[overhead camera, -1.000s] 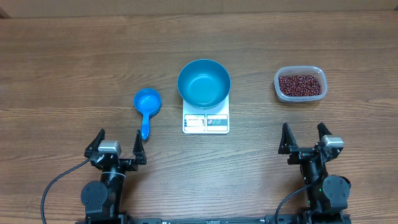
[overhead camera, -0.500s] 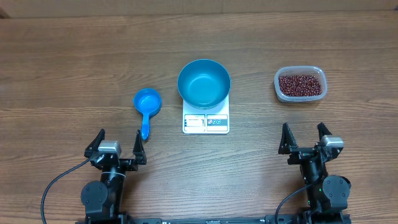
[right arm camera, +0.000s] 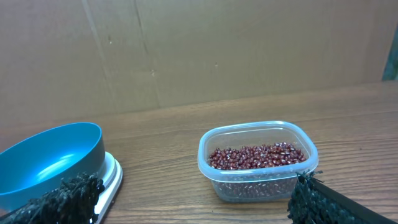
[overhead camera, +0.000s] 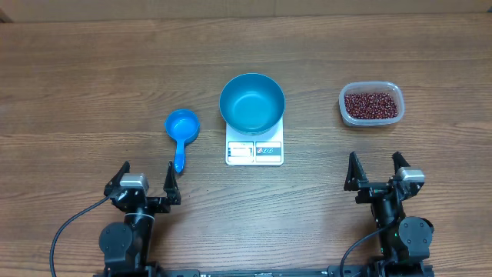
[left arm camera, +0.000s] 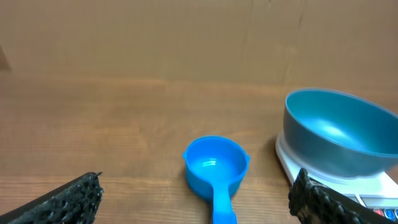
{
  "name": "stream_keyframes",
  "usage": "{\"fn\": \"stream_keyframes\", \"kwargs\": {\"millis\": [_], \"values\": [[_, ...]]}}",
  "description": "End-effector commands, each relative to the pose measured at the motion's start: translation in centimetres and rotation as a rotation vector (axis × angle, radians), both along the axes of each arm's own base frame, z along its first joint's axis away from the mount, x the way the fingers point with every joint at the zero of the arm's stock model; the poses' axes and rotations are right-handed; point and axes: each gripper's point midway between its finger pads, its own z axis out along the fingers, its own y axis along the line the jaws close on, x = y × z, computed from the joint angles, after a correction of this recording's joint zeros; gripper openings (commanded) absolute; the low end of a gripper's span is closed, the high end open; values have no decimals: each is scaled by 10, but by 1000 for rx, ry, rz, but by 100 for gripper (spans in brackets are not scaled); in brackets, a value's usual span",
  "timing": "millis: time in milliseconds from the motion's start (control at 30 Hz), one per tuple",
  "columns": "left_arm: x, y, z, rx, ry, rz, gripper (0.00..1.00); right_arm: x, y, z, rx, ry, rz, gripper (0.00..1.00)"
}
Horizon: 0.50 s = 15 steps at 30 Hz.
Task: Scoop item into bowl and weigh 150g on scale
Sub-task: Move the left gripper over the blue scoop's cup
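The empty blue bowl [overhead camera: 252,102] [left arm camera: 339,132] [right arm camera: 46,162] stands on the white scale [overhead camera: 254,151] at the table's middle. Small dark red beans [overhead camera: 371,105] [right arm camera: 258,156] fill a clear plastic tub [overhead camera: 346,110] [right arm camera: 261,183] to its right. A blue handled scoop [overhead camera: 182,132] [left arm camera: 215,170] lies left of the scale, handle toward me. My left gripper [overhead camera: 146,178] [left arm camera: 199,205] is open near the front edge, just short of the scoop's handle. On the other side my right gripper [overhead camera: 376,169] [right arm camera: 196,202] is open, well short of the tub. Neither holds anything.
A brown cardboard wall [right arm camera: 217,50] stands along the table's far edge. Bare wooden tabletop [overhead camera: 92,69] lies around the objects.
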Motion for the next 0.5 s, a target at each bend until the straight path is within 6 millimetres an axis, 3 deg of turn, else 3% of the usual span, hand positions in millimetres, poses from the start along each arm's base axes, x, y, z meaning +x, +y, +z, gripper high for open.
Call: {"fn": "stream_keyframes", "kwargs": {"millis": [0, 233, 467], "values": [[-6, 2, 10, -11, 23, 12, 100, 0, 0, -1, -3, -7, 2, 100], [-15, 9, 48, 2, 52, 59, 100, 0, 0, -1, -3, -7, 2, 100], [2, 11, 64, -4, 189, 56, 99, 0, 0, -1, -3, -7, 2, 100]]}}
